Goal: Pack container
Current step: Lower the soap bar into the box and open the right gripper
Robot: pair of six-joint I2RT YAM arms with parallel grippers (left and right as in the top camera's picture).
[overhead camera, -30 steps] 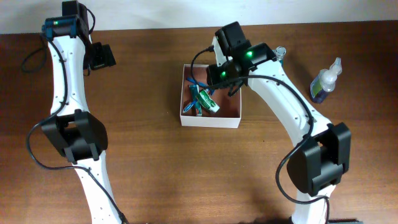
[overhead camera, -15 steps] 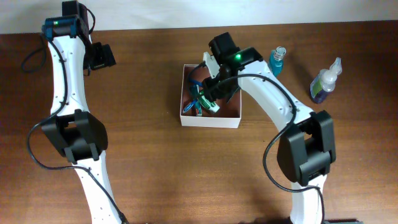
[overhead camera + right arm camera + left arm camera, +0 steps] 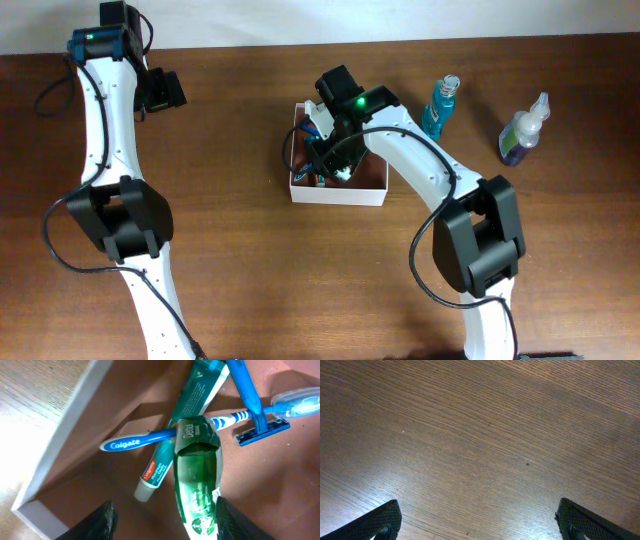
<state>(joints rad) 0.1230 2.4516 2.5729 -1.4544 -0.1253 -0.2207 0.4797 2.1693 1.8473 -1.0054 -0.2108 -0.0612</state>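
Inside the container [image 3: 62, 442], toward its left wall, my right gripper [image 3: 162, 520] is part open, gripping nothing, green packet [image 3: 197, 485] between; left gripper [image 3: 480, 522] gapes empty over table [image 3: 480, 435].

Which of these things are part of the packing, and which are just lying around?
Job: container, holding Dettol packet, toothpaste, toothbrush, razor; right gripper above them; teal bottle and spray bottle, probably waiting.
Lying about: nothing seen; left gripper hangs open over the table.
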